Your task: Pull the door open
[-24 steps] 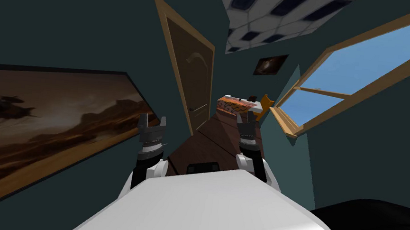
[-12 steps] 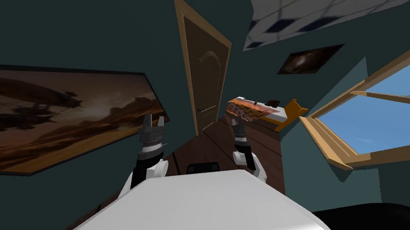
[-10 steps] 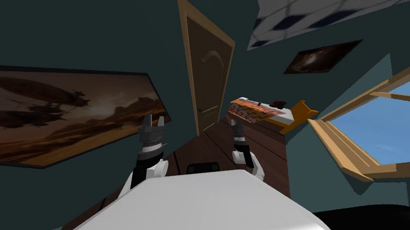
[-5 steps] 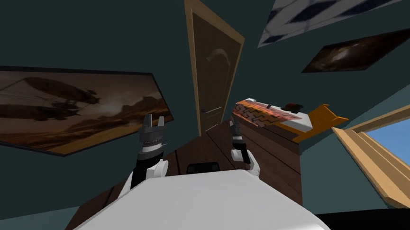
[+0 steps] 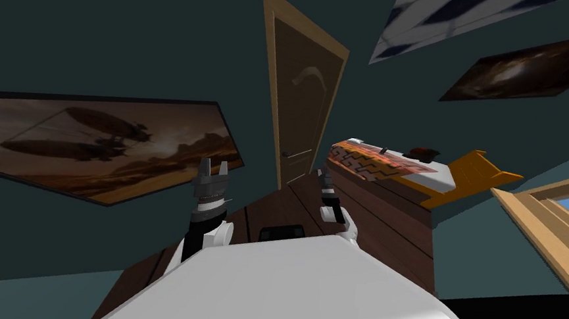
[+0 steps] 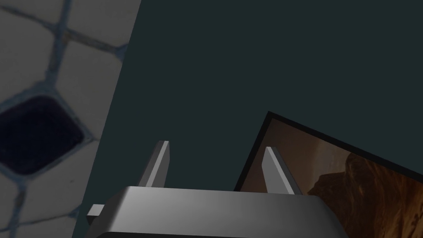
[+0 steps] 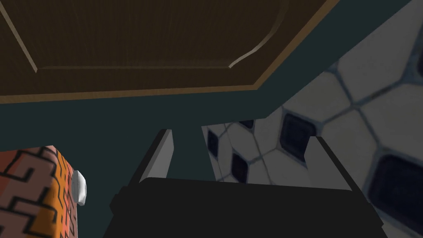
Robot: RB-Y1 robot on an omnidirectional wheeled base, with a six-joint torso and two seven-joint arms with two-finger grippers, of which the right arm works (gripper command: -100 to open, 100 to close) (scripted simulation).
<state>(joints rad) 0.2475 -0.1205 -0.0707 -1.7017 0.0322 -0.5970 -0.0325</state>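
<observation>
A dark brown panelled door in a light wood frame stands shut in the dark teal wall ahead, with a small dark lever handle low on its left side. Its top panel appears in the right wrist view, beyond the fingers. My right gripper is raised in front of the door's lower part, well short of it, open and holding nothing. My left gripper is held up to the left of the door, open and empty.
A bed with an orange patterned cover and orange headboard stands right of the door. A large framed picture hangs on the left wall. A window frame is at right. Dark wood floor runs toward the door.
My view has swung right to left across the room: the door now sits more central and the bed further right, both nearer, the window has slid toward the right edge. The right gripper has drawn slightly inward.
</observation>
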